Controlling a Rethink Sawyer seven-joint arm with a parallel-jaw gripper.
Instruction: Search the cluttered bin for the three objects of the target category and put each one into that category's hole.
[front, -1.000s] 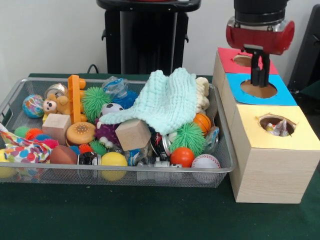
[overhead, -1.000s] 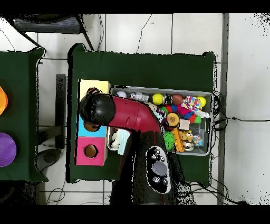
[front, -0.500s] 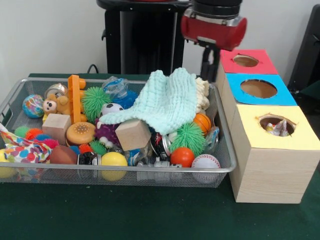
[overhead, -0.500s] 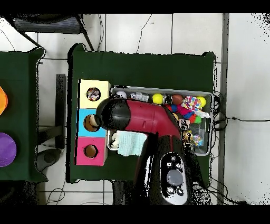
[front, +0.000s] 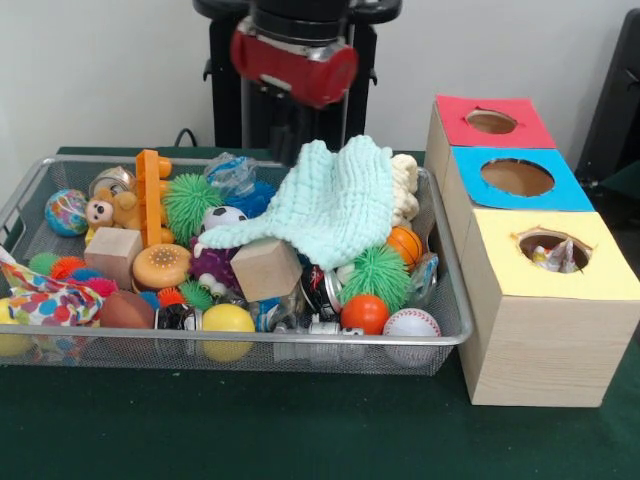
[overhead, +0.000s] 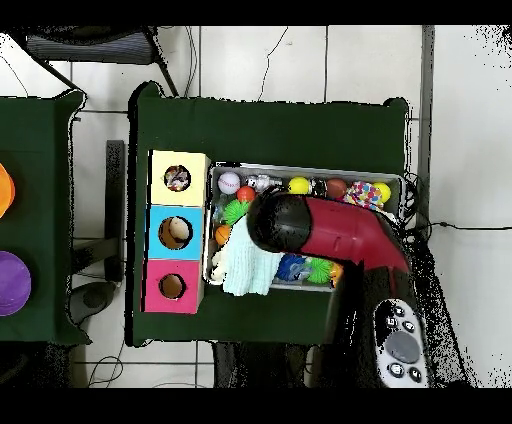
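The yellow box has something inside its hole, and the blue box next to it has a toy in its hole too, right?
Yes. The yellow-topped wooden box does have something in its hole, and the hole in the blue-topped wooden box beside it has something in it too: the overhead view shows a pale object inside.

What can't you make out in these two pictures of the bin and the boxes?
- Gripper: open or shut unclear; front view, dark against the pedestal; overhead, hidden under the arm.
- Toys under the mint cloth: covered in both views.
- Item in the yellow box's hole: front view, only a crumpled top shows.
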